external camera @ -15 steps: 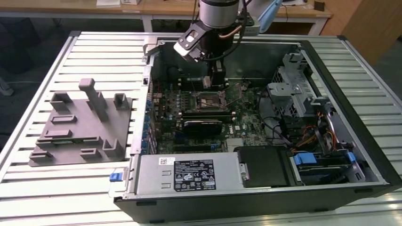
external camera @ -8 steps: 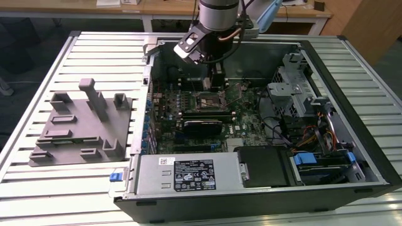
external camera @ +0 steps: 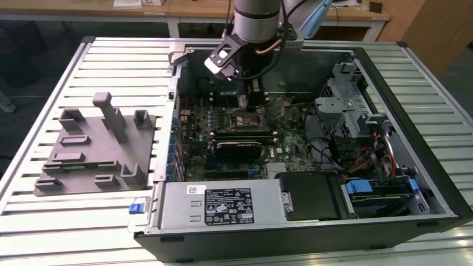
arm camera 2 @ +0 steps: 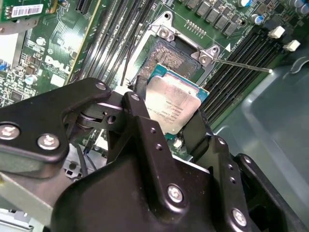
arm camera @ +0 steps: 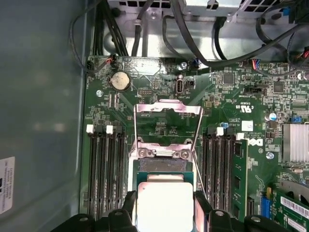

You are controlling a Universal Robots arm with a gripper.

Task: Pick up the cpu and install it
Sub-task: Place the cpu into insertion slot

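Note:
The cpu, a small square chip with a pale silver top, sits between my two black fingers in both wrist views. My gripper is shut on its two opposite edges. It hangs just over the open socket on the green motherboard, and I cannot tell whether it touches. The socket's metal load plate is flipped up and its thin wire lever is swung out. In the first wrist view the cpu is directly in line with the socket. In the exterior view my gripper reaches down inside the computer case, above the socket.
The open computer case lies on a slatted table, with a power supply at the front and drive bays and cables at the exterior view's right. Memory slots flank the socket. A grey plastic tray with upright posts stands at the exterior view's left.

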